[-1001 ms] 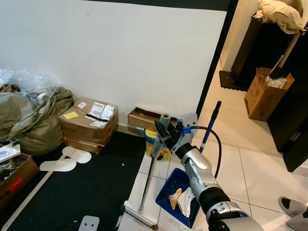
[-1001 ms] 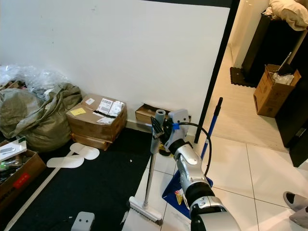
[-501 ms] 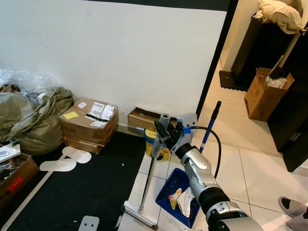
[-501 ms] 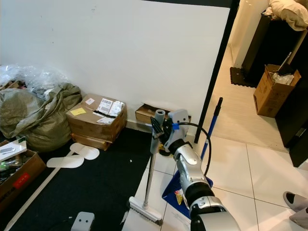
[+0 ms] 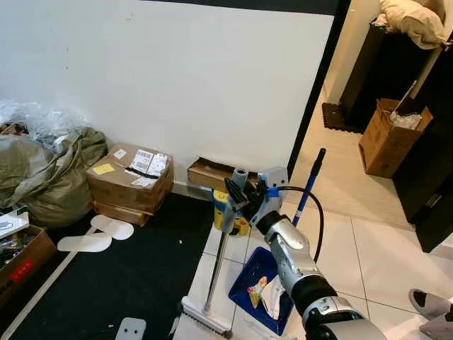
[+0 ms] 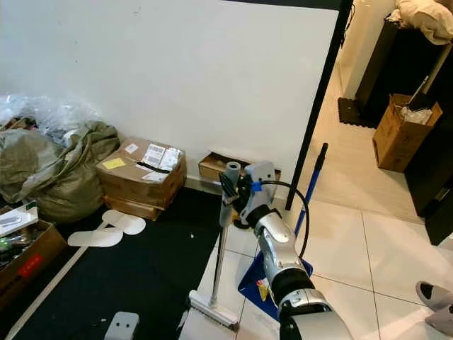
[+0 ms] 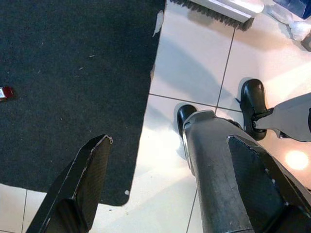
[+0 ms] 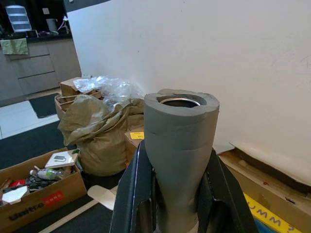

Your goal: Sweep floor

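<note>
White tiles [image 5: 368,255] — right fingers [image 5: 235,193] clamp broom [image 5: 216,265].

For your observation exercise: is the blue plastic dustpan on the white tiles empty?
No: the blue plastic dustpan holds crumpled white and yellow wrappers.

Tile floor [image 5: 368,248]: black rug [image 5: 120,283], dustpan [image 5: 258,287], boxes [image 5: 131,180].

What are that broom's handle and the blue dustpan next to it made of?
The broom has a thin shaft that looks like bare metal, silvery with a sheen. Its top, where the right gripper is clamped, looks like matte grey foam: the right wrist view shows a thick soft sleeve around a metal tube. The blue dustpan looks like smooth moulded plastic, though that is less certain.
</note>
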